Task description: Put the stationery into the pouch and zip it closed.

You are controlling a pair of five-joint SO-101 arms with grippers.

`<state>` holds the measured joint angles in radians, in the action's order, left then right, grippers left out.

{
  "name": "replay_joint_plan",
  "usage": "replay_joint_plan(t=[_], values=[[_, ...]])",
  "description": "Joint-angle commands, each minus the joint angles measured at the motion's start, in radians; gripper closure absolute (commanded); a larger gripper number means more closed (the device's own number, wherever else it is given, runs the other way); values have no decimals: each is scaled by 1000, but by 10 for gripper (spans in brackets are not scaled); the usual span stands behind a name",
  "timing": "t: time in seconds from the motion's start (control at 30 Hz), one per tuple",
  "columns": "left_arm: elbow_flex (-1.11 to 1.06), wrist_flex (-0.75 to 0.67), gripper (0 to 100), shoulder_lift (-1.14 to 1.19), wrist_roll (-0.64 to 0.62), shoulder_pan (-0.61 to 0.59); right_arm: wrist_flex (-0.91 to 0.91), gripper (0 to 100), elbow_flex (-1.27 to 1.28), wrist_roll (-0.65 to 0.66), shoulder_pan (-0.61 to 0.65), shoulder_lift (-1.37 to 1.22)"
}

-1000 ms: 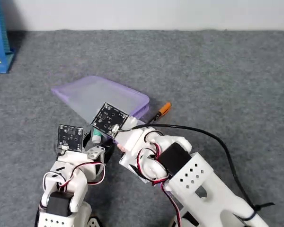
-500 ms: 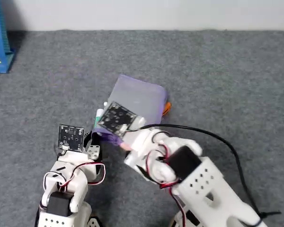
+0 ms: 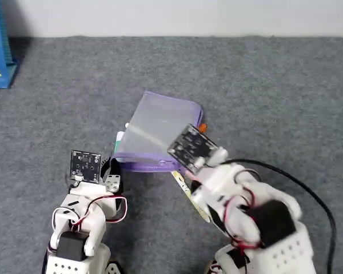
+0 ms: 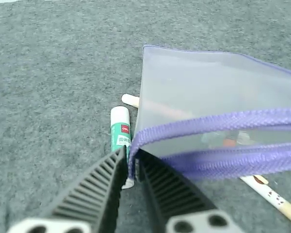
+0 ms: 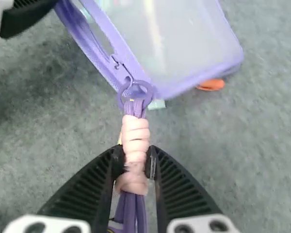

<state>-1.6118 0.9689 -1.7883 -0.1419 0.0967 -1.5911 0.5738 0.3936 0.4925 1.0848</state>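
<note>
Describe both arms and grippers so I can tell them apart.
Both are white shells with black servos and red, black and white wiring. The left arm and right arm each carry a square black camera board at the wrist. The right arm trails a thick black cable. The left gripper and right gripper have black ribbed fingers.
</note>
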Motion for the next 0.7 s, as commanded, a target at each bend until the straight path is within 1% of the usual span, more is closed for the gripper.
replay_joint_plan(t=[0.0,0.17,0.23,0.3,0.4,0.47,0.5,0.67], values=[[16,-20,988,-5,-11,-17,-41,990,-11,18,-25,79],[-4,-11,984,-5,-6,-3,-50,990,-11,17,-21,140],[-8,-9,964,-5,-5,17,-47,990,-11,17,-10,150],[-12,-8,893,-5,-5,23,-50,990,-11,11,35,156],[-21,-6,739,-5,-11,23,-51,990,-12,-8,85,159],[-44,-9,657,-5,-11,29,-47,990,-12,-26,107,159],[-53,-11,638,-5,-11,29,-47,990,-15,-28,119,159],[-59,-11,637,-5,-11,29,-42,990,-17,-46,160,159]])
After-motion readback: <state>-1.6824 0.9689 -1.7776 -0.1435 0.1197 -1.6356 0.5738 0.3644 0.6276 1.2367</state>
